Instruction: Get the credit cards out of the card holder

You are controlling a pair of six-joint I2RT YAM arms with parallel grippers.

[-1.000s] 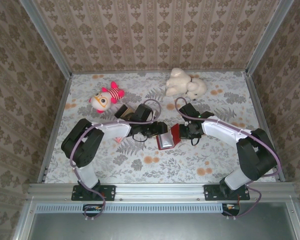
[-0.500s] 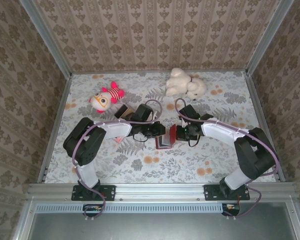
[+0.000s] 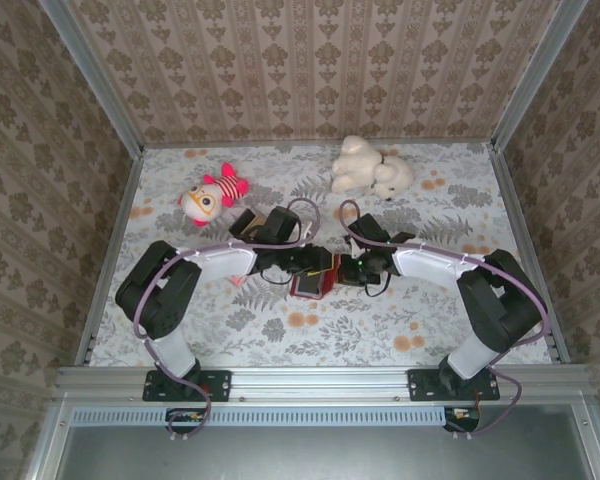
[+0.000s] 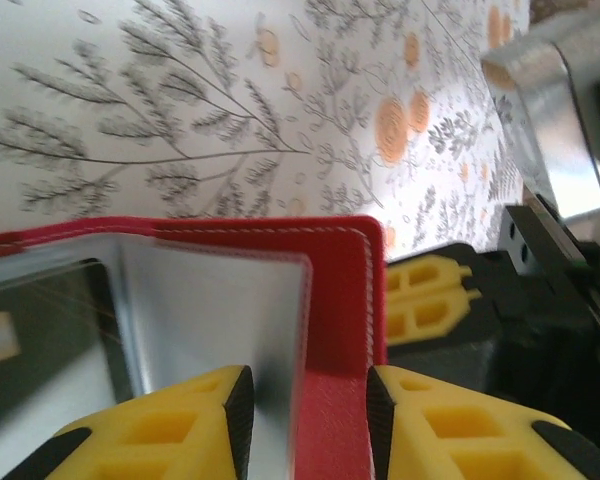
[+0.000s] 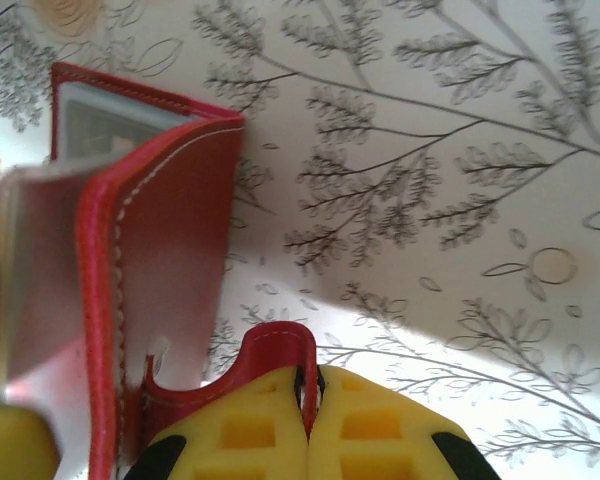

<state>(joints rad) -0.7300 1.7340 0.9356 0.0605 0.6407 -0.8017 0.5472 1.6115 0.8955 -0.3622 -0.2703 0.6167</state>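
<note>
Firmly, right claw (image 5: 310, 395) pinches the stitched red card holder (image 5: 170, 250); left claw (image 4: 305, 388) straddles its glossy sleeve (image 4: 210, 320), grip unclear.

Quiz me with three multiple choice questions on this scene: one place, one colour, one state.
1. Where is the card holder? A) between the left tool and right tool B) in the far left corner C) hanging off the near edge
2. Its cover colour? A) blue B) red C) green
3. The right tool is: A) wide open B) shut on the card holder's tab C) half open, holding nothing
Answers: 1 A, both tools meet at it mid-table; 2 B, its stitched cover is red; 3 B, it pinches the tab.
</note>
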